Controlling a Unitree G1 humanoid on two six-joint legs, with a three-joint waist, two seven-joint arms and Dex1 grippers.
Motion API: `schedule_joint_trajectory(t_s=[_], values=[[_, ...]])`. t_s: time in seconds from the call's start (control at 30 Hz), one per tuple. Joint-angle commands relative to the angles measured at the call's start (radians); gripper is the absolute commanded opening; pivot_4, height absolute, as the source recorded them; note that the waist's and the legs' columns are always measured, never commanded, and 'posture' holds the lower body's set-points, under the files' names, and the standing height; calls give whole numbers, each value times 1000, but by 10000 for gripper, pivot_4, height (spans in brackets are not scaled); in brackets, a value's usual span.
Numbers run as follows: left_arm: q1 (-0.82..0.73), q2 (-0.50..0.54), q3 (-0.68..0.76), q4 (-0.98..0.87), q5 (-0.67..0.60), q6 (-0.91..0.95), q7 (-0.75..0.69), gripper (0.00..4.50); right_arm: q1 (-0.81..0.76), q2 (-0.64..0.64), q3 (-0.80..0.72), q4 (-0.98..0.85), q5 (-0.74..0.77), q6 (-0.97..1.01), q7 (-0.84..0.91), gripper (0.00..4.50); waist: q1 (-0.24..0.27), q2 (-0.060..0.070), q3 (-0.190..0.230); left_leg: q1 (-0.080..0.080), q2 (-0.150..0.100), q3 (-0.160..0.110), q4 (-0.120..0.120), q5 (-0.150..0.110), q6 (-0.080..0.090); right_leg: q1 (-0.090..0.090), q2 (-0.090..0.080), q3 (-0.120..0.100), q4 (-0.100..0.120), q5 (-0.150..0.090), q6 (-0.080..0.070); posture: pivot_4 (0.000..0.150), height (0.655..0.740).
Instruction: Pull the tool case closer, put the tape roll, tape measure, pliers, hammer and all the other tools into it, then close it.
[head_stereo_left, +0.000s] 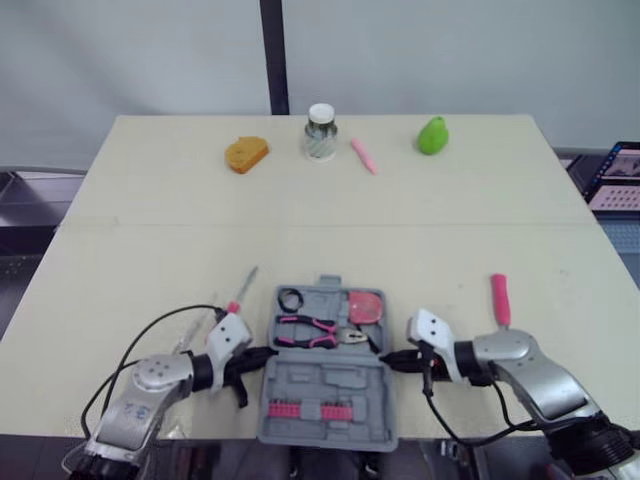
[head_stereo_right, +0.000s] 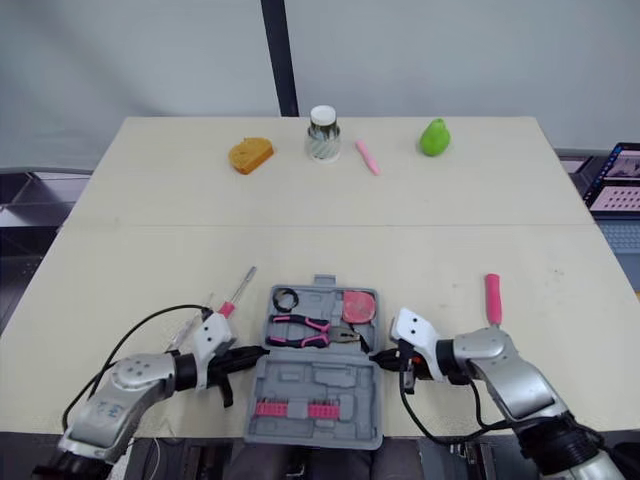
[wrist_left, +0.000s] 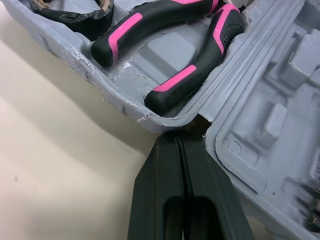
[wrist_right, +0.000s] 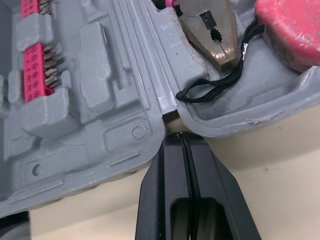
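— At the near edge of the tabletop (head_stereo_left: 330, 230): tool case (head_stereo_left: 325, 385) lies open and flat, between both hands.
— Contents?
— Far half: tape roll (head_stereo_left: 290, 298) on the left, pliers (head_stereo_left: 315, 331) in the middle, tape measure (head_stereo_left: 366, 306) on the right. Near half: pink bit strip (head_stereo_left: 298, 409).
— Hands?
— Left hand (head_stereo_left: 264, 354): fingers pressed together, nothing between them, tips against the case's left side at the hinge seam. Right hand (head_stereo_left: 388, 358): same, pinched closed and empty, tips at the right end of that seam.
— Anything outside the case?
— Screwdriver (head_stereo_left: 240, 290) just left of it on the tabletop. Pink-handled tool (head_stereo_left: 499, 298) off to the right, apart from the case; can't tell its head. Far end: orange lump (head_stereo_left: 246, 154), jar (head_stereo_left: 320, 131), pink marker (head_stereo_left: 363, 155), green pear (head_stereo_left: 432, 136).
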Motion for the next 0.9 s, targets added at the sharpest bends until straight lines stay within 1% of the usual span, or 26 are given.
schedule_joint_trajectory(t_s=[0.03, 0.2, 0.9], values=[[-29, -22, -32, 13, 9, -17, 1, 492, -16, 21, -15, -12, 12, -23, -7, 0, -1, 0, 0, 0, 0, 0, 0, 0, 0, 0, 0, 0, 0, 0, 0, 1500, 7400], [-71, -35, -32, 55, 16, -32, -5, 492, -40, 30, -26, 21, -3, -39, -15, 0, -2, 0, 0, 0, 0, 0, 0, 0, 0, 0, 0, 0, 0, 0, 0, 1500, 7400], [-100, -59, -25, 89, 29, -66, 21, 492, -88, 54, -38, 79, -27, -81, -34, 0, -3, 0, 0, 0, 0, 0, 0, 0, 0, 0, 0, 0, 0, 0, 0, 1500, 7400]])
